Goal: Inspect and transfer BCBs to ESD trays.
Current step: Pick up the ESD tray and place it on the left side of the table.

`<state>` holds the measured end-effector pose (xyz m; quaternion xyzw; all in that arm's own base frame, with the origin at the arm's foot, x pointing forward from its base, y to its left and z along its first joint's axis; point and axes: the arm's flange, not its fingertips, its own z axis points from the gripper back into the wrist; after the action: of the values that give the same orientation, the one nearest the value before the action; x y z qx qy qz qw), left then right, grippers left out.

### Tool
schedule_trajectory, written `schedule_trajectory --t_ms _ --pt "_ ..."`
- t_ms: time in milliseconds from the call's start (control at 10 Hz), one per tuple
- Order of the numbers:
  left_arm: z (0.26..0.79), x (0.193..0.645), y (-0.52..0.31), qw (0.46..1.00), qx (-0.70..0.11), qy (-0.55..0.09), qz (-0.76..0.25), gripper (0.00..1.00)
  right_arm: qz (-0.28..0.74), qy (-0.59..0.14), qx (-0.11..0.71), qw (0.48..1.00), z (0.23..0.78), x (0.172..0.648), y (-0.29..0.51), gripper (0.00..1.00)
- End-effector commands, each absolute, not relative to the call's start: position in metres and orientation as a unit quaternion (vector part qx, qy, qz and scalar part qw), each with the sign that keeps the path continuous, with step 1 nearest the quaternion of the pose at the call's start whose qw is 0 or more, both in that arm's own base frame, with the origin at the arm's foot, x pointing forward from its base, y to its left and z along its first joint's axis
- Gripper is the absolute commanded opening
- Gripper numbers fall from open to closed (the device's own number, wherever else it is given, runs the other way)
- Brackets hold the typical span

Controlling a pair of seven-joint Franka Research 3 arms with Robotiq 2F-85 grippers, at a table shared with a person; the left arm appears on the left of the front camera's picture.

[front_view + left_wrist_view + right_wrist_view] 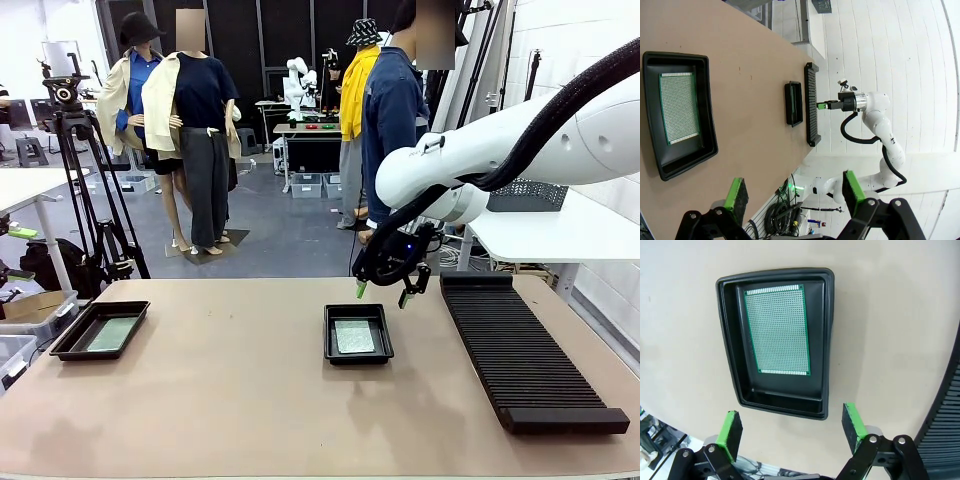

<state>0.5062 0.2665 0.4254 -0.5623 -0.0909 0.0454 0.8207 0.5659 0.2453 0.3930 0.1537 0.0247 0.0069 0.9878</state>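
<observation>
Right gripper (382, 290) open above middle tray (358, 352), board (354, 336) inside

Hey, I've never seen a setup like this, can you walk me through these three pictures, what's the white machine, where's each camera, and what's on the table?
The white machine is a robot arm, one of two at this table. The wide picture is taken from the robot's side, looking across the brown table. The other two come from cameras on each arm's wrist, looking down past its own green-tipped fingers.

On the table are two shallow black trays: the left tray and the middle tray. A green circuit board lies flat in the middle one, and another board in the left one. At the right lies a long black ribbed rack.

The right tool hangs open above the middle tray, holding nothing. The left tool is open and empty too.
</observation>
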Motion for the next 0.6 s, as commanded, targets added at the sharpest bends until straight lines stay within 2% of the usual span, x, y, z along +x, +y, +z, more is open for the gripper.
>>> schedule_trajectory --t_ms 0,200,500 --pt "0.428 0.505 0.265 0.822 -0.559 -0.091 0.050 1.00 0.006 0.024 0.155 0.988 0.394 0.566 0.245 1.00" --pt "0.434 0.505 0.249 0.829 -0.552 -0.084 0.031 1.00 0.007 0.025 0.154 0.988 0.393 0.566 0.245 1.00" --pt "0.461 0.500 0.200 0.850 -0.517 -0.094 0.014 1.00 0.008 0.023 0.211 0.977 0.412 0.555 0.196 1.00"
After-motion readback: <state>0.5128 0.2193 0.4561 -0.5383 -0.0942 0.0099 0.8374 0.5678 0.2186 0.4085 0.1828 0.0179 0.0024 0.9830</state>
